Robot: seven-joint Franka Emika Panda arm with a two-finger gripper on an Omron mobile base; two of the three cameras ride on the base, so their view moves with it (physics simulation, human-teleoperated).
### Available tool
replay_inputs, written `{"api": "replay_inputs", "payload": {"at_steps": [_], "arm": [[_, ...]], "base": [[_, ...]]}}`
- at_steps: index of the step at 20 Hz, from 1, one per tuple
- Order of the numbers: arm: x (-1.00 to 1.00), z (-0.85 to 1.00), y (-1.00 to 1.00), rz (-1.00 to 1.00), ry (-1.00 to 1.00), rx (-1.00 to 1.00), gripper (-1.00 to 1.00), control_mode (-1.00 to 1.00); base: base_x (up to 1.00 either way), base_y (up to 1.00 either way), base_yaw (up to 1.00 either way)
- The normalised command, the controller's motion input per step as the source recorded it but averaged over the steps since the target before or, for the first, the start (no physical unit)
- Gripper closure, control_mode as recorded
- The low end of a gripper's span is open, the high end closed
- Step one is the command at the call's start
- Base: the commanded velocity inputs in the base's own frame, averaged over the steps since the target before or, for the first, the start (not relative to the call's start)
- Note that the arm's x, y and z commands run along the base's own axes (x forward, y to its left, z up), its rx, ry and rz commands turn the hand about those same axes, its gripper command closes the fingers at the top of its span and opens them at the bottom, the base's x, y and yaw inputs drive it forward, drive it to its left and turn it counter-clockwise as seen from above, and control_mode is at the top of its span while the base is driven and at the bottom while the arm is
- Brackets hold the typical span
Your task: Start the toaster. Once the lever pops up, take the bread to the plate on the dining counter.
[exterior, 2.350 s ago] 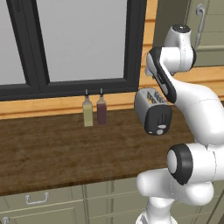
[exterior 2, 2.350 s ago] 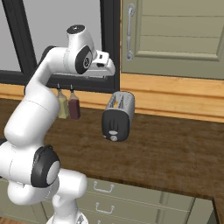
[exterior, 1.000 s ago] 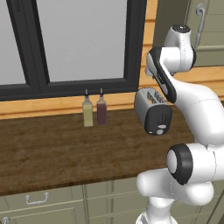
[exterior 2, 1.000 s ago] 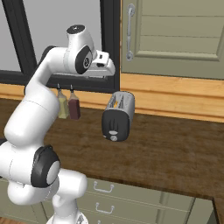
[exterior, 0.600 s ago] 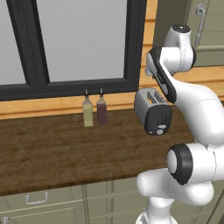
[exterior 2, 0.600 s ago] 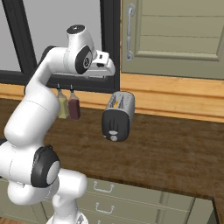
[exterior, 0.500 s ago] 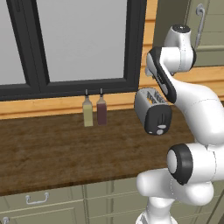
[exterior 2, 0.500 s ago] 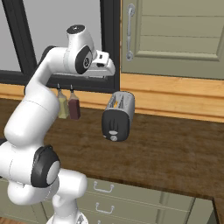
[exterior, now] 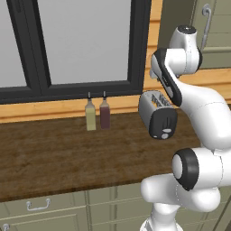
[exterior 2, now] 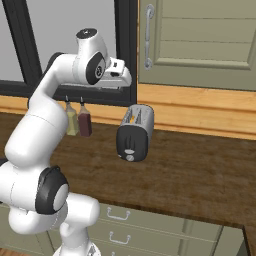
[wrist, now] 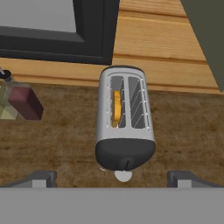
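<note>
The silver-grey toaster [wrist: 126,122] stands on the dark wood worktop [wrist: 65,144] under the window, black end panel toward me. The bread [wrist: 116,109] sits edge-up in the left slot, an orange-tan strip deep inside; the right slot holds nothing. The lever [wrist: 127,163] is a pale tab on the end panel. My gripper [wrist: 113,177] hangs above the toaster's near end, open, fingertips [wrist: 42,178] wide apart with nothing between them. From the right base the gripper [exterior 2: 123,80] is seen above the toaster [exterior 2: 134,133]. The plate and the dining counter are out of view.
Two bottles, one pale [exterior: 90,115] and one dark red [exterior: 104,113], stand by the window sill left of the toaster [exterior: 156,114]. A wood backsplash [exterior 2: 200,112] runs behind. An olive wall cabinet with a handle [exterior 2: 148,36] hangs to the right. Drawers [exterior 2: 117,214] sit under the worktop.
</note>
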Motion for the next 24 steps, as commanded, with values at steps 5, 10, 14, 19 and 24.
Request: {"api": "replay_inputs", "payload": {"at_steps": [5,10,14,19,24], "arm": [[0.00,0.00,0.00,0.00,0.00,0.00,-1.00,-1.00],[0.00,0.00,0.00,0.00,0.00,0.00,-1.00,-1.00],[0.00,0.00,0.00,0.00,0.00,0.00,-1.00,-1.00],[0.00,0.00,0.00,0.00,0.00,0.00,-1.00,-1.00],[0.00,0.00,0.00,0.00,0.00,0.00,-1.00,-1.00]], "base": [[0.00,0.00,0.00],[0.00,0.00,0.00],[0.00,0.00,0.00],[0.00,0.00,0.00],[0.00,0.00,0.00]]}}
